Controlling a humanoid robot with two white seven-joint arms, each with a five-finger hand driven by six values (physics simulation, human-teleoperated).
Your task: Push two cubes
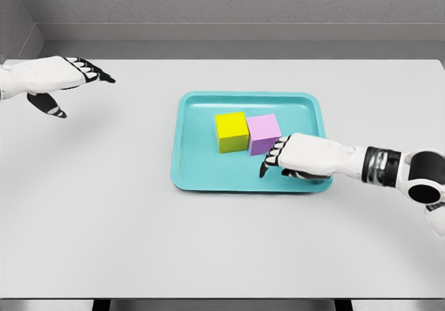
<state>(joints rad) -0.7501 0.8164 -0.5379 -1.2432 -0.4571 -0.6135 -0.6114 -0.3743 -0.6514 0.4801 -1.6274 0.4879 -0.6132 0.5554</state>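
Note:
A yellow cube (231, 131) and a purple cube (263, 132) stand side by side, touching, in the middle of a teal tray (201, 175). My right hand (273, 157) reaches into the tray from the right. Its fingers are curled downward, with the fingertips (279, 144) at the purple cube's near right face, holding nothing. My left hand (76, 81) hovers far off at the table's upper left, its fingers extended and its thumb hanging below, away from the tray.
The tray lies on a wide white table (104, 220). A grey wall runs behind the table's far edge.

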